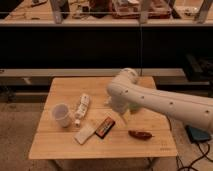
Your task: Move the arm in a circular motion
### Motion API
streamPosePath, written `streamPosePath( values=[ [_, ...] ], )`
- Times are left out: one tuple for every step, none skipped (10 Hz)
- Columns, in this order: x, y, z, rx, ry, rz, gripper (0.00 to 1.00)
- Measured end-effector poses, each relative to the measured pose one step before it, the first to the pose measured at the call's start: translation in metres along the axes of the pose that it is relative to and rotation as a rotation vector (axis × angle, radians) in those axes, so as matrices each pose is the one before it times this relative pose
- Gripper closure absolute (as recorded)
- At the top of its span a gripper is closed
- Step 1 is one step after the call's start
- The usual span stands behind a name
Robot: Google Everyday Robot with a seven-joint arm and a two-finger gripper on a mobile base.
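White arm (165, 102) reached in from the right over the table (65, 150), its bulbous joint above the middle. Its gripper (119, 107) hung just below that joint, partly hiding a green bowl (135, 106); whether it was clenched or released could not be told.

The large smooth white robot arm (165, 102) runs off the right edge, hiding its base. It covers nearly all of a green round thing (135, 106) on the pale wooden table (60, 147). The gripper (119, 107), at the arm's tip over the table's middle, merges with the white casing. The small reddish-brown thing (140, 134), near right, cannot be identified.
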Motion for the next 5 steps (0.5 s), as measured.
streamPosePath(
  values=[
    [-0.02419, -0.04297, 0.01409, 0.00744, -0.06391, -0.11169, 0.20],
    [-0.00773, -0.02599, 0.00877, 0.00829, -0.03464, -0.06090, 0.20],
    [0.00065, -0.03228, 0.00898, 0.01122, -0.02878, -0.07055, 0.20],
    [0.01799, -0.02305, 0.00094, 0.00659, -0.00059, -0.04468, 0.20],
    [0.03074, -0.01575, -0.00774, 0.00913, 0.02599, -0.02266, 0.20]
  ],
)
